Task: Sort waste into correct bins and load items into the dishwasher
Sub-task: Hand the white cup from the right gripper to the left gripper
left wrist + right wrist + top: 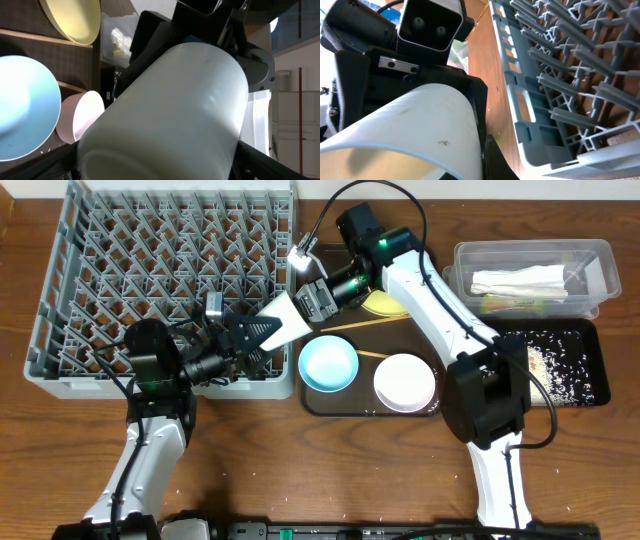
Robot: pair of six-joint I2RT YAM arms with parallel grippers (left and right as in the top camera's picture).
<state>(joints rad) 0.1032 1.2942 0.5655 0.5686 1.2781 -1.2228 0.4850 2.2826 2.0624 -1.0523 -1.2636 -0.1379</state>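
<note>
Right end effector (312,298) pinches the small white cup (285,315), left end effector (262,330) spread wide around it, at the right corner of the dish rack (150,250). Nothing racked; yellow plate (383,306), blue bowl (328,364), white bowl (405,381) and chopsticks (365,325) wait right of it.

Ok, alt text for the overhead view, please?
The left gripper and right gripper meet at a small white cup by the grey dish rack. A brown tray holds a light blue bowl and a white bowl, a yellow plate at its edge.
</note>
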